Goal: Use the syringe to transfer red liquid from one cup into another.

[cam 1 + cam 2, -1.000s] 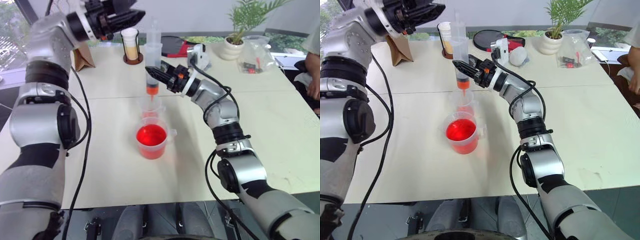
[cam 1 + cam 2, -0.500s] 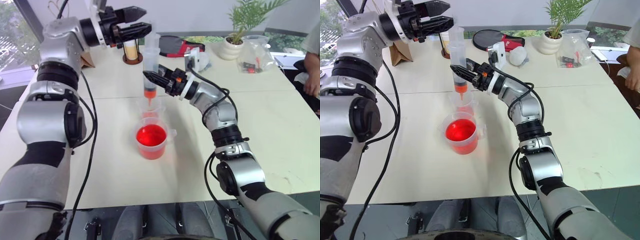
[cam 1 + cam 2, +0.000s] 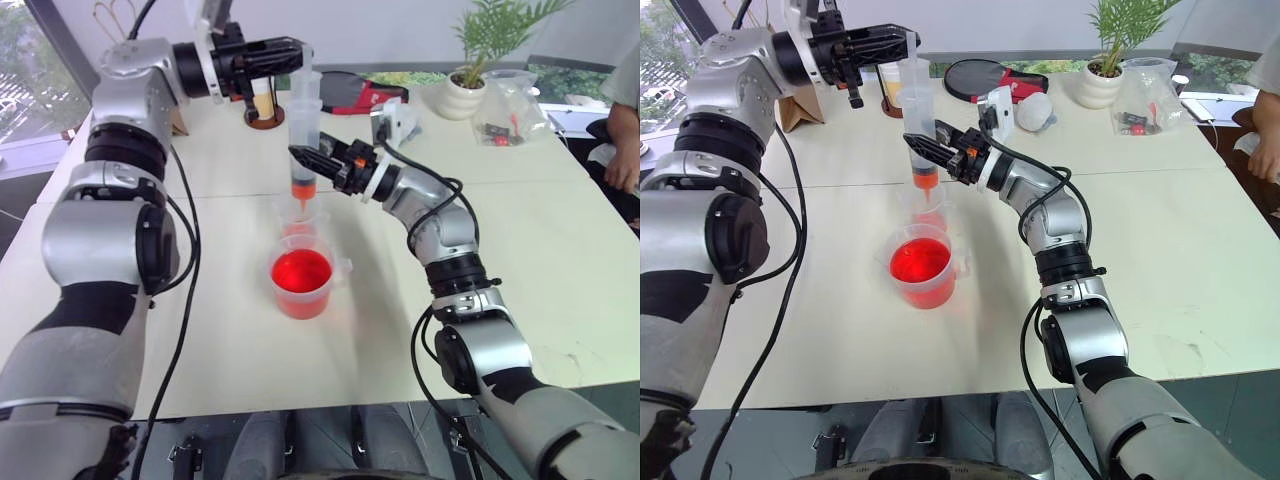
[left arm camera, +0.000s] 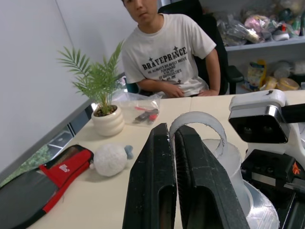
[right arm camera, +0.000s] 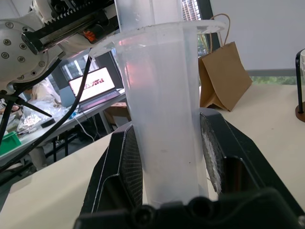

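The clear plastic syringe (image 3: 303, 135) stands upright above the small plain cup (image 3: 301, 214), its orange tip pointing down. The right gripper (image 3: 302, 155) pinches its thick barrel. The left gripper (image 3: 296, 52) has its black fingers pressed together at the plunger top. The wide handled beaker (image 3: 303, 283) holds translucent red liquid (image 3: 301, 270) on the pale table (image 3: 560, 250).

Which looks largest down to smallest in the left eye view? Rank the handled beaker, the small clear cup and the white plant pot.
1. Handled beaker, plainly the largest.
2. Small clear cup and white plant pot look alike; the pot stands farther from the camera, so I leave them unranked.
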{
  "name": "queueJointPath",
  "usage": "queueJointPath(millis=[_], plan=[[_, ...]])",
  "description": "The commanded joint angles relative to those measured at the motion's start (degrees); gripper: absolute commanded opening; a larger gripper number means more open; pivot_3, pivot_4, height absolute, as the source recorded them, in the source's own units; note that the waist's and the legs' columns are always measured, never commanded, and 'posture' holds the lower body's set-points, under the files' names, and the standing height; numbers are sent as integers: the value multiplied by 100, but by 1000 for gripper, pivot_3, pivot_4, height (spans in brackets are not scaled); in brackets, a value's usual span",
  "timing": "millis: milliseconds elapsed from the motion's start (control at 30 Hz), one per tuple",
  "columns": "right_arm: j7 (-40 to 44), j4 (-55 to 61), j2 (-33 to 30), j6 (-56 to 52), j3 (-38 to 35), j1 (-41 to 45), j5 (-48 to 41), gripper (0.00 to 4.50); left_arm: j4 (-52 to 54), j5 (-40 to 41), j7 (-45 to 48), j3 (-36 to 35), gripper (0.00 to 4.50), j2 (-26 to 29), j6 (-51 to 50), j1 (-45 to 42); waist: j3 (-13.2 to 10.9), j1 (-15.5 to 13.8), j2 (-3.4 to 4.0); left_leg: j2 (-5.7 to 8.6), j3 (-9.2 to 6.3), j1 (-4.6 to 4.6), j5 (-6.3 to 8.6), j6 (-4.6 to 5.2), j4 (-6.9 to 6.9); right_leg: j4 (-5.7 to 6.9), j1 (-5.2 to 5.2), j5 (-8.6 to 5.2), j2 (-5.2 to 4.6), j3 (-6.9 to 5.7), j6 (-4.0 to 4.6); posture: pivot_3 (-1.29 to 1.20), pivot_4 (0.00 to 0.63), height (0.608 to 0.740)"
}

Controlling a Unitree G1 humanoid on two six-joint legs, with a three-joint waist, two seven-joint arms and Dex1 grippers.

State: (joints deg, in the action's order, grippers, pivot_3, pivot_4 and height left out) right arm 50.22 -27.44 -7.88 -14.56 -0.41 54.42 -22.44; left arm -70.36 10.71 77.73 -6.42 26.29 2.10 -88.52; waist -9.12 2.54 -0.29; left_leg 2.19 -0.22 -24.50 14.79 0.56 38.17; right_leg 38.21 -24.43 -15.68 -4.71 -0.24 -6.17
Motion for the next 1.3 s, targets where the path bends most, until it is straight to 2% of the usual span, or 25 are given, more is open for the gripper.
queueJointPath(millis=[33, 300, 1300], plan=[[173, 134, 69, 204, 104, 165, 56, 1394, 114, -9, 143, -50, 102, 38, 23, -139, 0, 0, 0, 0, 0, 0, 0, 0, 0, 0, 0, 0, 0, 0, 0, 0, 150, 740], [150, 10, 73, 273, -32, 325, 60, 1394, 222, -153, 581, 113, 102, 92, -97, 119, 0, -1, 0, 0, 0, 0, -2, -3, 0, 0, 0, 0, 0, 0, 0, 0, 150, 740], [159, -211, -87, 419, -248, 718, 89, 1394, 648, -233, 571, 219, 102, -18, -212, 839, 0, 0, 0, 0, -1, 0, -3, -6, 1, 1, 0, 0, -1, 0, 0, 0, 150, 740]])
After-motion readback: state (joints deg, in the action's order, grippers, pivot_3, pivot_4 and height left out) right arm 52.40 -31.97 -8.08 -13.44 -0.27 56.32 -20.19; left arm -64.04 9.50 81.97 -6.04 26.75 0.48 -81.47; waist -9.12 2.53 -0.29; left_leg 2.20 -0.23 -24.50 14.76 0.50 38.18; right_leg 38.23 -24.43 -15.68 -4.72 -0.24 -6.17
